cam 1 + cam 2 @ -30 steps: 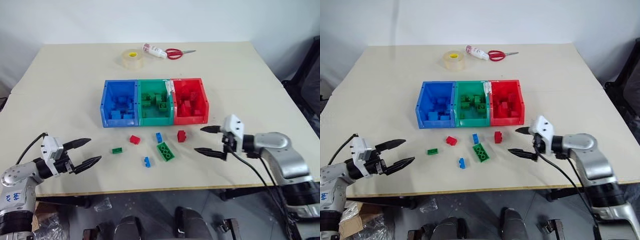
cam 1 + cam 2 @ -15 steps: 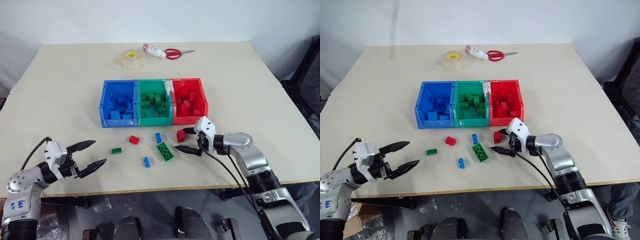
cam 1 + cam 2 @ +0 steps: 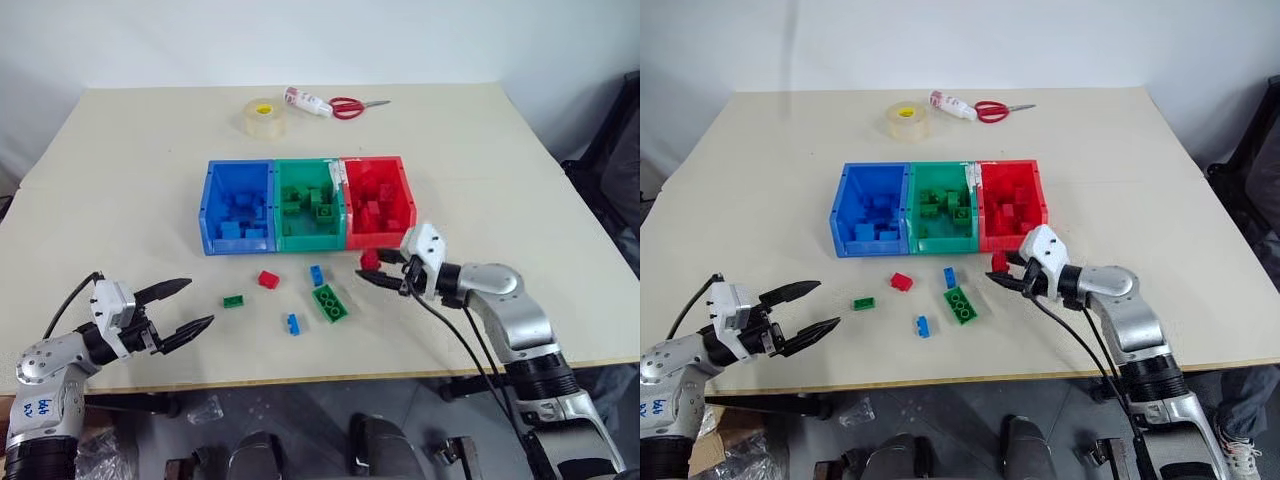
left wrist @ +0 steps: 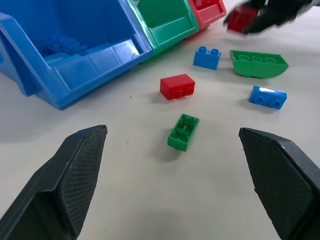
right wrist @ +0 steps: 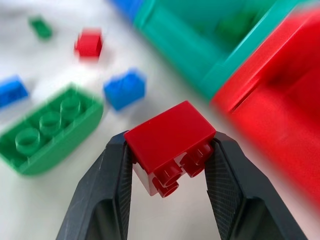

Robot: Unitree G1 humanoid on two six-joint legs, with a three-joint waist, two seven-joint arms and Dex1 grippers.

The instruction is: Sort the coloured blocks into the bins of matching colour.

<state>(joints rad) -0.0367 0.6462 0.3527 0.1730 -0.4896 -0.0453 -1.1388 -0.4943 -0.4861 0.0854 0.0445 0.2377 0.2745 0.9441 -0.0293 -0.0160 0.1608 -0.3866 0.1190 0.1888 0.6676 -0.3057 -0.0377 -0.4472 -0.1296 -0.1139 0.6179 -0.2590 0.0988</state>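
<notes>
Red studded plastic brick (image 5: 170, 142) now pinched between the two black fingers of the right hand (image 3: 383, 270), clenched on its sides, studs facing the wrist camera. A second ago this hand was wide open, well right of the loose bricks; since then it moved in, closed and picked the brick up off the beige desk (image 3: 120, 200). It now hangs just in front of the red plastic bin (image 3: 378, 212), so I judge the pick done and the drop next.

Left hand (image 3: 183, 307) spread wide, grasping nothing, near the front-left desk edge, barely shifted.

Loose on the desk in front of the bins: a second small red brick (image 3: 268, 279), small green brick (image 3: 233, 300), two small blue bricks (image 3: 317, 274) and (image 3: 293, 323), large green flat plate (image 3: 331, 302).

Bins joined in a row:
- blue plastic bin (image 3: 238, 206): several blue bricks.
- green plastic bin (image 3: 309, 204): green bricks.
- red bin: red bricks.

Clear tape roll (image 3: 265, 117) and red-handled scissors (image 3: 352, 106) at the far edge, not part of the sorting.
</notes>
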